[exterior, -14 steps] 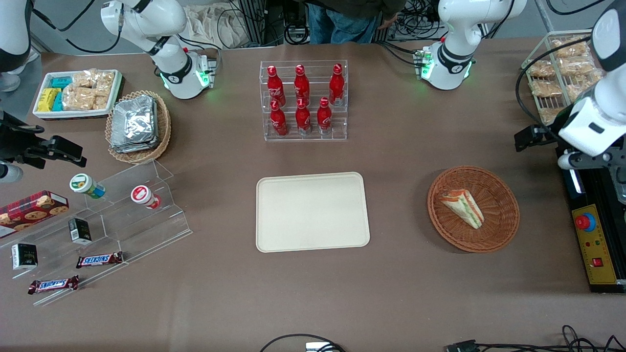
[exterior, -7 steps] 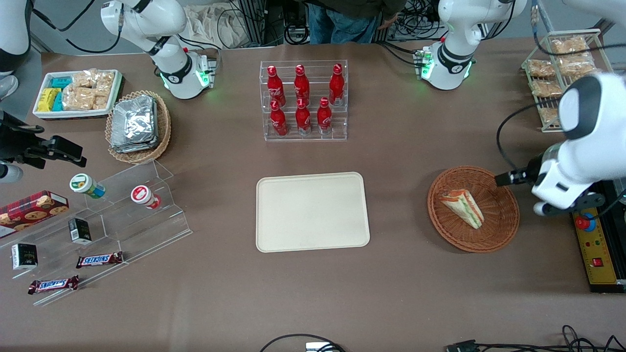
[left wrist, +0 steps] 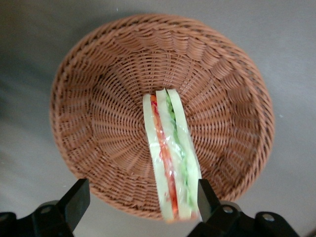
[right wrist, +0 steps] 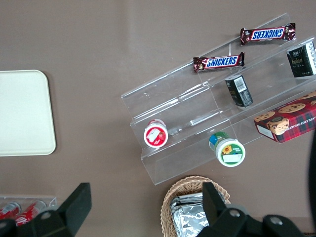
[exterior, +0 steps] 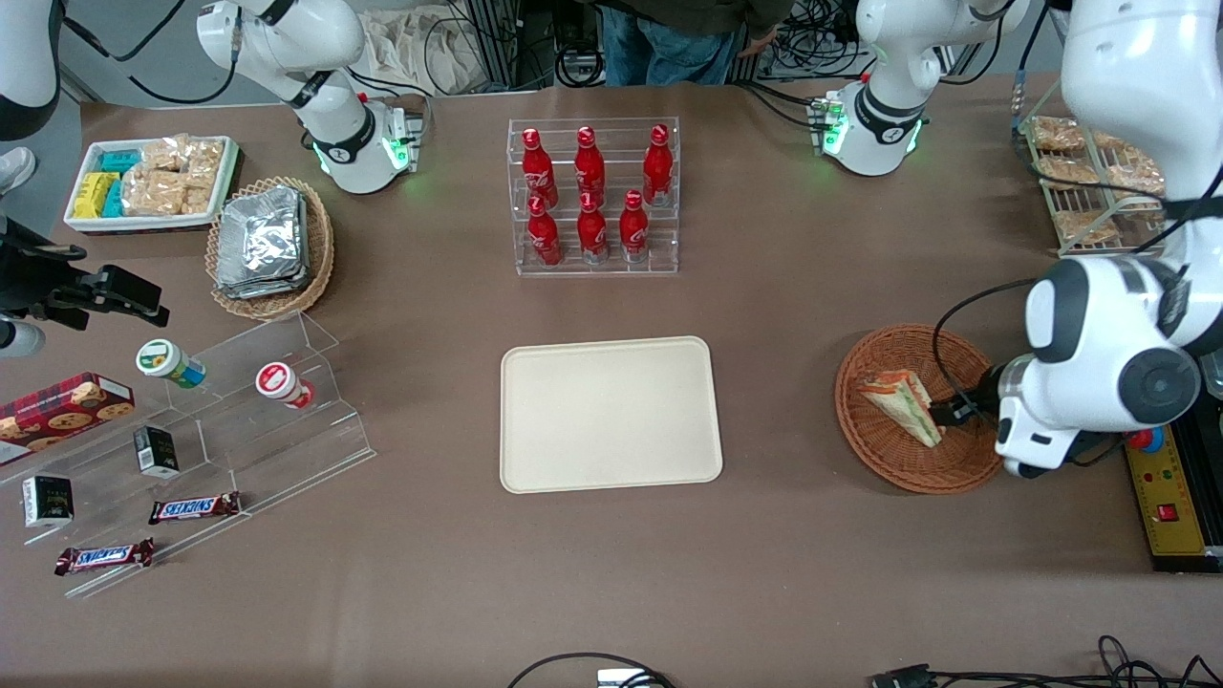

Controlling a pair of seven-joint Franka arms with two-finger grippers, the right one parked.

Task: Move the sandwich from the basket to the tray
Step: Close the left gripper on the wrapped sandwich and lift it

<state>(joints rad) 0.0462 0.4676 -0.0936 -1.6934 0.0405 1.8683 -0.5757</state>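
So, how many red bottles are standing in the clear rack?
6. In the clear rack, farther from the camera than the tray: upper step; lower step. None seems hidden.

tabletop: brown, flat
centre: cream tray, clear rack of 6 red bottles
working arm's end: reddish-brown basket, tool open above it
parked arm's end: foil-packet basket, white snack tray, clear stepped stand
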